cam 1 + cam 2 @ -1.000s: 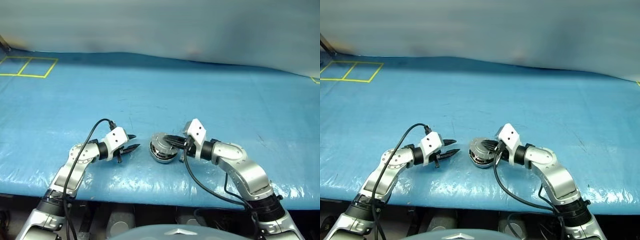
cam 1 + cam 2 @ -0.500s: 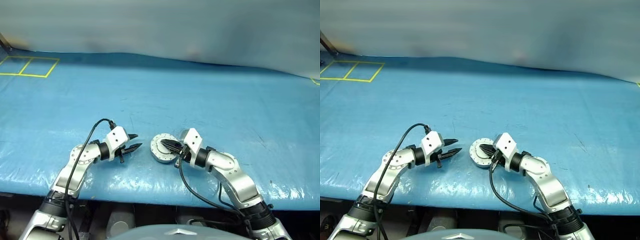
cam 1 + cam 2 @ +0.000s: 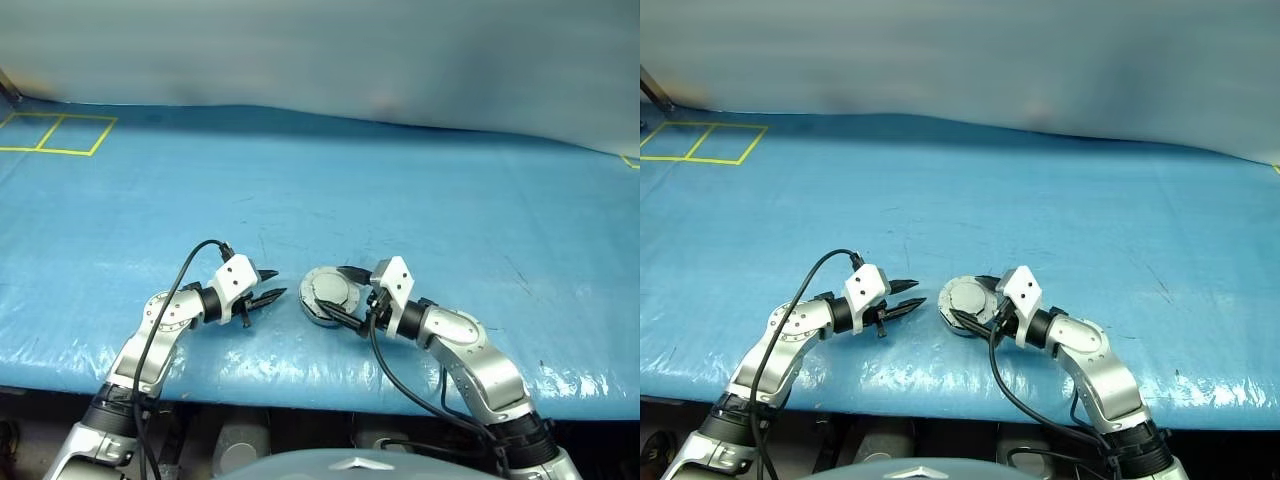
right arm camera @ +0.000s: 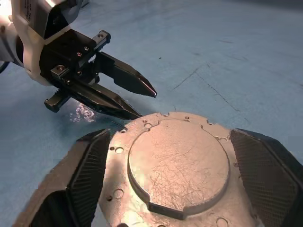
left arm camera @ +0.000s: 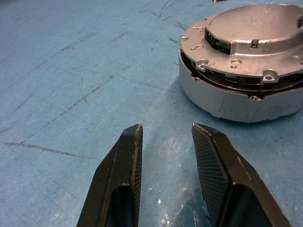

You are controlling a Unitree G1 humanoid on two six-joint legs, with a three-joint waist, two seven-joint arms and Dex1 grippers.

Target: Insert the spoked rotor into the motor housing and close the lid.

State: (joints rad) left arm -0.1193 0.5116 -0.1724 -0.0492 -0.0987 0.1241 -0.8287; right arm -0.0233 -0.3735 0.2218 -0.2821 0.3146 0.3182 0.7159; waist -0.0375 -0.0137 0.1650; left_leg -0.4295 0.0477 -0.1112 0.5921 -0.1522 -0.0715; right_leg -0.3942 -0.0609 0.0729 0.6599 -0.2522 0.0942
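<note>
Now right fingers [image 4: 99, 175] spread wide beside the closed lid's [image 4: 177, 165] rim; left fingers [image 5: 130, 161] part-open nearby.

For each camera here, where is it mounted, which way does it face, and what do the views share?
Left and right eye views: on the head, looking forward and down over both arms at the blue table; the closed motor housing lies between the left gripper and the right gripper.
Left wrist view: along its own open fingers toward the housing, lid down.
Right wrist view: along its own open fingers, straddling the lid; the left gripper is beyond.
Shared: every view shows the housing.
</note>
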